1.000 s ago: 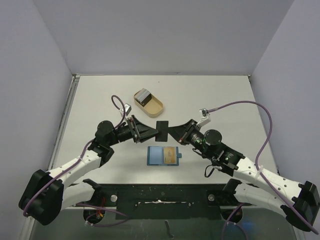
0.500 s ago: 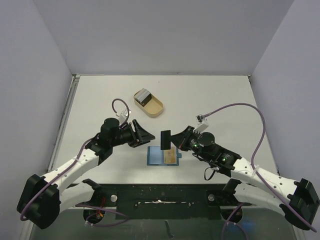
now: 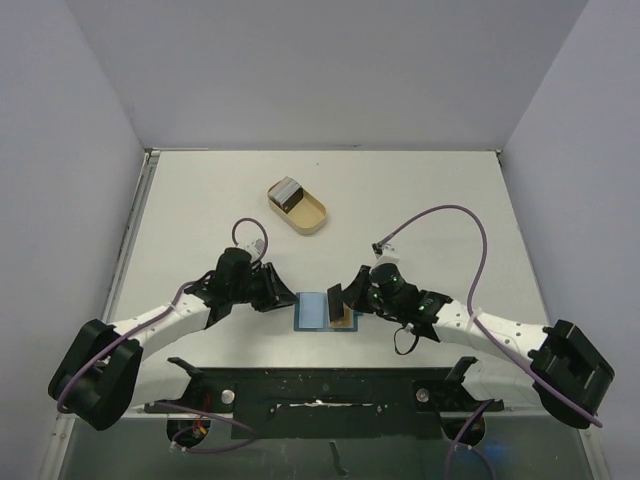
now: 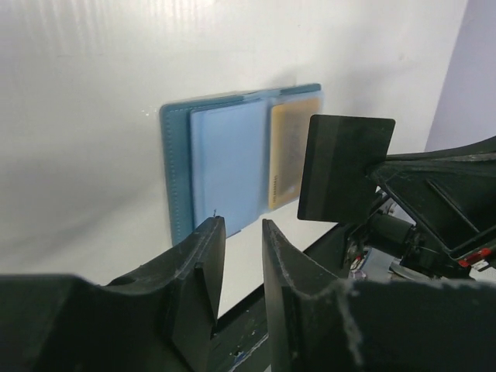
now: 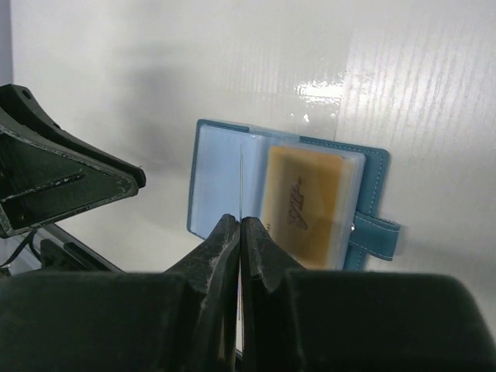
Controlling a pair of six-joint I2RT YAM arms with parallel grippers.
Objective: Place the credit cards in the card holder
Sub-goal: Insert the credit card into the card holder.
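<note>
The teal-blue card holder (image 3: pixel 312 311) lies open on the table near the front edge, its light blue pockets up (image 4: pixel 225 159) (image 5: pixel 221 178). A tan-orange card (image 3: pixel 343 318) (image 4: pixel 293 151) (image 5: pixel 304 203) sits in its right-hand pocket. My right gripper (image 3: pixel 346 297) (image 5: pixel 240 221) is shut on a dark credit card (image 3: pixel 335 300) (image 4: pixel 345 167) that stands on edge over the middle of the holder. In the right wrist view that card (image 5: pixel 242 182) shows only as a thin line. My left gripper (image 3: pixel 289 299) (image 4: pixel 242 226) hangs at the holder's left edge, narrowly open and holding nothing.
A tan oblong tray (image 3: pixel 310 214) with a grey and dark stack of cards (image 3: pixel 288 192) stands further back on the table. The holder's snap tab (image 5: pixel 376 232) sticks out on its right side. The black front rail (image 3: pixel 320 385) runs just in front of the holder.
Both grippers met at the dark card above the holder; the left one let go. Both arms then dropped toward the holder, the right one carrying the card down over it.
</note>
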